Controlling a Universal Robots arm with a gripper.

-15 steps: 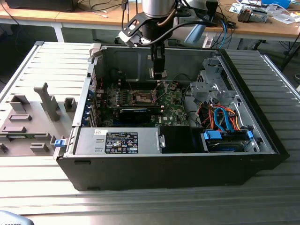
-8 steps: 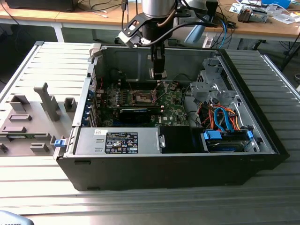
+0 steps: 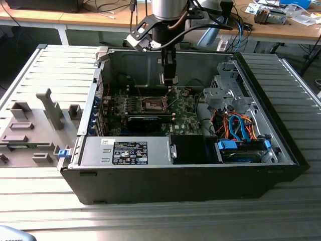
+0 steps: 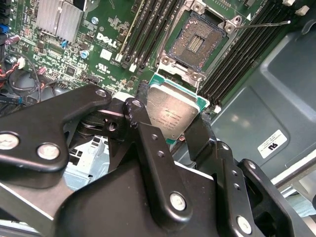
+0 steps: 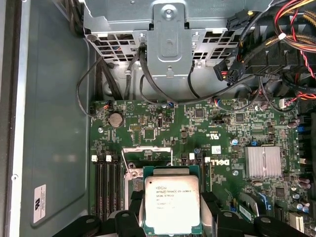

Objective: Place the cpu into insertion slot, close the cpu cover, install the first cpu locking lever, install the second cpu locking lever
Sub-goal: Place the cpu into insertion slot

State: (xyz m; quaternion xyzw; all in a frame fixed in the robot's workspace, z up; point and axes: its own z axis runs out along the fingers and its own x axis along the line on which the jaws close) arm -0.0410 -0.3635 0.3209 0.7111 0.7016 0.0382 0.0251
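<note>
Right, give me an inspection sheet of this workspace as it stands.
Surface: slatted metal table, carrying the open computer case.
Job's things: cpu held over the motherboard, short of the insertion slot, which lies bare; cpu cover swung up; locking lever standing free.
Clutter: grey fixture tray at the exterior view's left.
Grippers: gripper shut on the cpu's edges.
Cables: orange and blue cables bundled at the exterior view's right of the case, apart from the slot.
Surroundings: wooden desk behind the table.
</note>
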